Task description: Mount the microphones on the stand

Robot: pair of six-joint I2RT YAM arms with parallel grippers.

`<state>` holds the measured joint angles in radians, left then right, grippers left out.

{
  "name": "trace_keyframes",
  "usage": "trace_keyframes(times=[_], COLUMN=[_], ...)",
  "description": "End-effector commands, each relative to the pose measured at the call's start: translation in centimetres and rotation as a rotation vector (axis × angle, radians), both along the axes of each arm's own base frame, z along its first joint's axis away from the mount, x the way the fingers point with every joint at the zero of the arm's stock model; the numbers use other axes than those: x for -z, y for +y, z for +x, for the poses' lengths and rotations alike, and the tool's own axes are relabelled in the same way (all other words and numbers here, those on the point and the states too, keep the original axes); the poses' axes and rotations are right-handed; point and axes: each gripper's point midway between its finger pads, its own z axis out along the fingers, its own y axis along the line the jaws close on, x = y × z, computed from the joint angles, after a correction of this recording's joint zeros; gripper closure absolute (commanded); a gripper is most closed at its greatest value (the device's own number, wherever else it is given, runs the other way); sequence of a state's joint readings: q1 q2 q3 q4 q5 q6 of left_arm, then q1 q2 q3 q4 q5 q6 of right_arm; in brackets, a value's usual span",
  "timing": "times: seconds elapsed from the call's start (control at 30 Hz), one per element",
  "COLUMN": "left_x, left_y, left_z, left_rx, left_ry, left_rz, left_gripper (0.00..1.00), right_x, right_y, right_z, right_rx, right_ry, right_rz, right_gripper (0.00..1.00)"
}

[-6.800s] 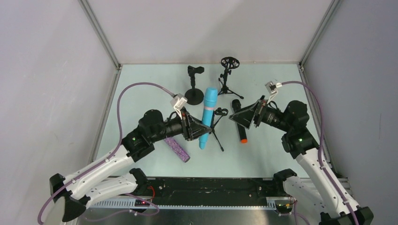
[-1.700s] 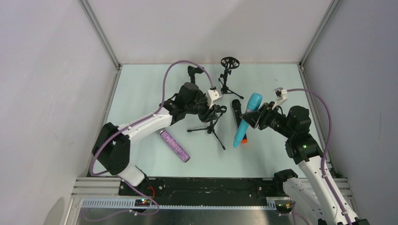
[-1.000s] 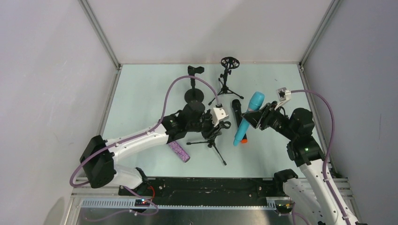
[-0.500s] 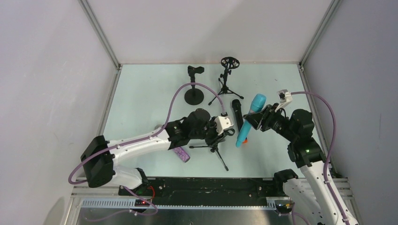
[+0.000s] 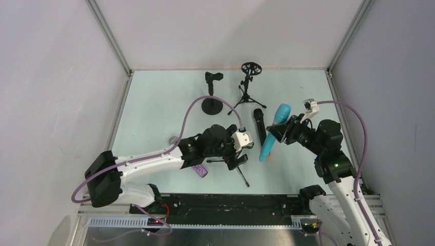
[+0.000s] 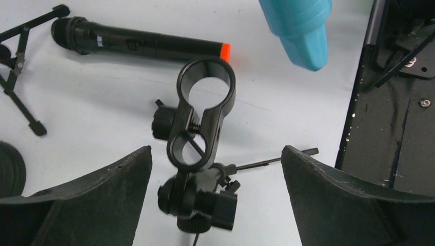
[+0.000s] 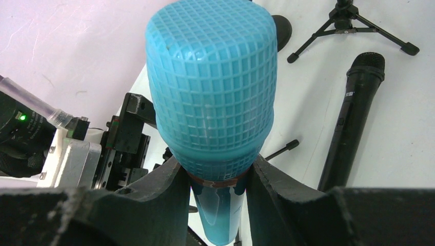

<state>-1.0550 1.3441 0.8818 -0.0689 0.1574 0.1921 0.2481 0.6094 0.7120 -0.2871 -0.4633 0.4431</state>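
The right gripper [image 7: 218, 177] clamps the turquoise microphone [image 7: 213, 87] just under its head (1 black microphone [image 6: 143, 46] lies flat on the table [image 6: 92, 102]). The left gripper [image 6: 216, 154] gapes wide, its fingers on either side of the stand's clip [image 6: 211, 128] without touching it.

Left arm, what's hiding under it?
A purple glitter microphone lies under the left arm. Its purple end pokes out on the near side, and what looks like its silver head shows on the far side. The middle is covered by the arm.
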Motion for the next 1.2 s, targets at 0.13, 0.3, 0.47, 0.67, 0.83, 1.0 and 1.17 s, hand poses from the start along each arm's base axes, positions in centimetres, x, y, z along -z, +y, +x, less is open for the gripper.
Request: trace_keyframes(times=[0.13,0.3,0.47,0.67,0.83,1.0,1.17], left_x=[-5.1,-8.0,-12.3,-17.0,-18.9,-18.6,-16.4], left_y=[0.1,-0.3,-0.9,-0.8,0.2,2.8,6.4], left_z=[1.1,1.0,0.9,0.9,2.8,6.4,9.7], left_rx=[-0.054,-0.041,-0.037,-0.064,-0.195,-0.372,-0.555], left_ry=[-0.134,-0.165,-0.188,-0.194,-0.022,0.177,0.263], left_rz=[-0.139,-0.213,-0.316,-0.45,-0.584,-0.692,-0.733], left_gripper=[0.0,0.0,0.0,0.0,0.0,0.0,0.0], right_x=[-0.6,-0.4,-0.2,-0.1,-0.1,-0.1,-0.1], right_y=[-0.2,-0.2,-0.2,-0.1,0.0,-0.1,-0.1], right_z=[0.1,0.1,0.1,0.1,0.1,0.0,0.0], right_rx=[0.007,0.007,0.006,-0.001,-0.008,-0.005,-0.005], right_ry=[-0.034,-0.026,-0.019,-0.014,-0.011,-0.01,-0.011], right_rz=[-0.006,-0.009,-0.013,-0.01,-0.008,-0.011,-0.012], right_gripper=[1.0,1.0,1.0,1.0,1.0,1.0,1.0])
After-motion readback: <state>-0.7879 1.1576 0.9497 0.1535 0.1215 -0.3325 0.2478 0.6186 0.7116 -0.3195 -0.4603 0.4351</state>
